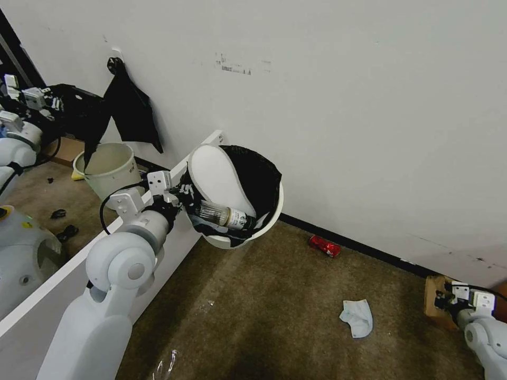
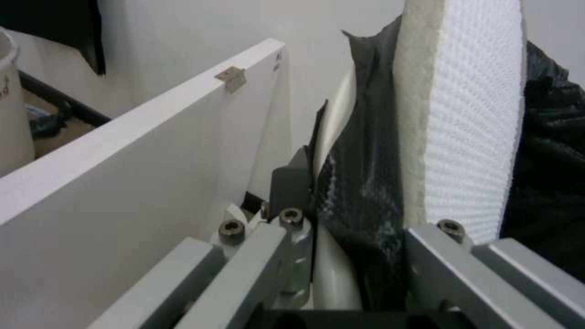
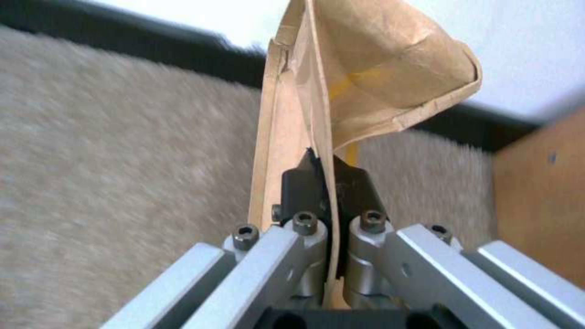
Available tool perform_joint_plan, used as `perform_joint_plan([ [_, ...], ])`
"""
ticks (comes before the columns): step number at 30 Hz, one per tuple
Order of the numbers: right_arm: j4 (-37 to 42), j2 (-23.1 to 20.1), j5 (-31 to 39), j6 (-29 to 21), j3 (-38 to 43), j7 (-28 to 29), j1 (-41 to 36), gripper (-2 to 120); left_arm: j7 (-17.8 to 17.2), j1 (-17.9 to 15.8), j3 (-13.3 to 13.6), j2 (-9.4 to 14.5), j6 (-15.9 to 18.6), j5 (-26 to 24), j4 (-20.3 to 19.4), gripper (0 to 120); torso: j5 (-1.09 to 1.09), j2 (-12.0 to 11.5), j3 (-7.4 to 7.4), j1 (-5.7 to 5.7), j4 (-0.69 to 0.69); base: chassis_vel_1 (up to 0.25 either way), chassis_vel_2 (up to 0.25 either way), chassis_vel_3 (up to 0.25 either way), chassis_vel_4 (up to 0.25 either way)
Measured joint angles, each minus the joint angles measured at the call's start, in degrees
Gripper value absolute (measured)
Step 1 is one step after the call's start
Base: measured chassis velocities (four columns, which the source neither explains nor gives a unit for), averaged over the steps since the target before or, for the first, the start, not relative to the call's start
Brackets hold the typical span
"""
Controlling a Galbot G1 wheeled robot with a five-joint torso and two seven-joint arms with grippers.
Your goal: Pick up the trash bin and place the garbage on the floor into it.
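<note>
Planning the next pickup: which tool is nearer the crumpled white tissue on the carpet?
Right. The right tool, shut on tan paper, sits just beside the crumpled white tissue; the left tool holds the bin rim well away.

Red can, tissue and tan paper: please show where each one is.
Red can (image 1: 324,246): head view, middle of its crushed body.
Tissue (image 1: 357,317): head view, centre of the crumpled sheet.
Tan paper (image 3: 390,68): right wrist view, its upper folded face.

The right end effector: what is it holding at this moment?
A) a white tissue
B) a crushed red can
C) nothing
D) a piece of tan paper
D: the right end effector is shut on the tan paper, while the red can and the white tissue lie on the floor.
</note>
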Motion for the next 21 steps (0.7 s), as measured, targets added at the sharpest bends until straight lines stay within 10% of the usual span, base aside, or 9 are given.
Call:
perform_joint_plan([
  [21,25.23,-3.77,-0.84,3.6,0.03,-4.37,-9.24,0,-5.75,1.09,-0.3,0.16,3.38,-6.62,-1.1,4,-0.01,0.0,0.0,0.0,0.0,0.0,0.0,0.0,0.0],
])
